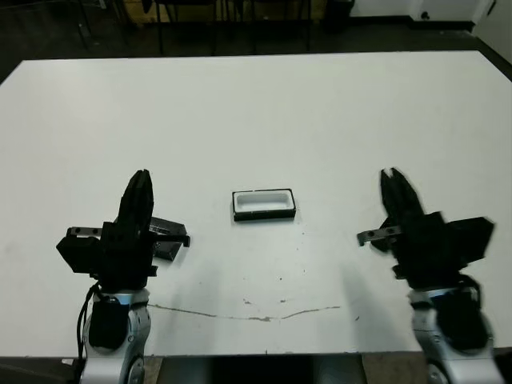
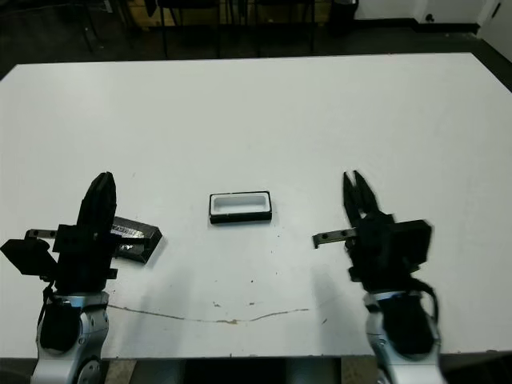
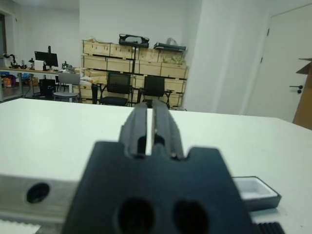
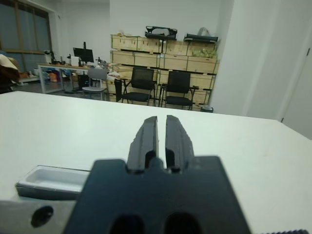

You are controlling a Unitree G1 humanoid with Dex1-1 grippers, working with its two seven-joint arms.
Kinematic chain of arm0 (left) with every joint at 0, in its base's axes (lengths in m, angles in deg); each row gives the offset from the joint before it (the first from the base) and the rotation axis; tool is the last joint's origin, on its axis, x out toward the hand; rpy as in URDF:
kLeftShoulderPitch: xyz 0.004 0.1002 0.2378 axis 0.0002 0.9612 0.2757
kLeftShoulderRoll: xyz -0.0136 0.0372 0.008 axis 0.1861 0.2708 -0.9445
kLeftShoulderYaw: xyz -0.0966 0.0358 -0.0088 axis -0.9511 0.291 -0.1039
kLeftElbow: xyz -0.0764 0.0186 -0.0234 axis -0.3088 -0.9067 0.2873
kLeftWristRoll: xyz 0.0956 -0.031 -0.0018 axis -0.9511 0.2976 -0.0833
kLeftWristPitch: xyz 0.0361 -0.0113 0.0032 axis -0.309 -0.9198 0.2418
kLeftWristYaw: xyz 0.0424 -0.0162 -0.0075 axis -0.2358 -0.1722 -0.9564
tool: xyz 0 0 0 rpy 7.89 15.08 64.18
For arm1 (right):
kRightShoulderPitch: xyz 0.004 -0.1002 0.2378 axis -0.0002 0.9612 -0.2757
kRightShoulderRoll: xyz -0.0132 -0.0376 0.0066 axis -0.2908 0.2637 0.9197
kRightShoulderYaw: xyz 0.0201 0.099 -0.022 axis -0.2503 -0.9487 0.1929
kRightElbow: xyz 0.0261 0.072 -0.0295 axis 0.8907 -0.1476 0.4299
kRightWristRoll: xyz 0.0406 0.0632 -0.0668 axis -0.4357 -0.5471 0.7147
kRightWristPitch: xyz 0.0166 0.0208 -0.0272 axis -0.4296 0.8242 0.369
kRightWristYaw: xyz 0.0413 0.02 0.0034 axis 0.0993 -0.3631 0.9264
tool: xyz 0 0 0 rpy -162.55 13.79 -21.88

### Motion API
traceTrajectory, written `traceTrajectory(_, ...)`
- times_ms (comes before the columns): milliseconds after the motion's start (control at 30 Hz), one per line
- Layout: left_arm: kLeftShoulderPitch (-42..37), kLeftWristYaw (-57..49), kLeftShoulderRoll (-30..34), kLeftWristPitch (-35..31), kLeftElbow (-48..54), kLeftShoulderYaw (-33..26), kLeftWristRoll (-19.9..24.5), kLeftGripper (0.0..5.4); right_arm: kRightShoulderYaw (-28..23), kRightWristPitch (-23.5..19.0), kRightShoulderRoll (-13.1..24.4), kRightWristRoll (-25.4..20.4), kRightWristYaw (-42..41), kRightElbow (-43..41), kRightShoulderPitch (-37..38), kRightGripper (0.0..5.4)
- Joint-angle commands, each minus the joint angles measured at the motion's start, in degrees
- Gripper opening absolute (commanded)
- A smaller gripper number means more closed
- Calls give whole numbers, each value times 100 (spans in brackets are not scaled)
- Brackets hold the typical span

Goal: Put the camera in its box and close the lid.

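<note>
— Layout on the white table (image 1: 360,120)?
— Mid-table, open box (image 1: 263,205), white lining bare. Near left, lid (image 2: 132,238), partly under left gripper (image 1: 142,174). Fingers together on left and on right gripper (image 1: 392,174), clamping nothing.
— Risk?
— Camera only partly in sight under right gripper. Likely hazards: closing an empty box, or knocking the lid aside in reaching.

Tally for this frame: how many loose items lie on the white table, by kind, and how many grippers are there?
Shallow black box with white lining: 1
Flat black lid with silvery strip: 1
Slim black camera bar: 1, partly in view
Black two-finger grippers: 2, the left gripper and the right gripper
Total: 3 loose items, 2 grippers
</note>
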Motion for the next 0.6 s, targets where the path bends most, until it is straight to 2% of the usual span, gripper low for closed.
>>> traceTrajectory(33, 52, 57, 65, 22, -155, -17, 19, 2, -629, 509, 338, -438, -393, 455, 169, 0)
traceTrajectory(133, 41, 108, 65, 95, -220, -35, 53, 2, -1134, 805, 606, -673, -687, 850, 77, 0)
traceTrajectory(233, 45, 122, 72, 110, -225, -54, 63, 2, -1554, 793, 1061, -907, -1065, 1243, -55, 0)
traceTrajectory(433, 51, 124, 90, 73, -200, -93, 63, 2, -1912, -54, 2303, -1190, -1791, 2221, -393, 0)
traceTrajectory(600, 38, 124, 110, 69, -164, -108, 35, 2, -1657, -384, 3070, -1189, -2583, 3317, -861, 0)
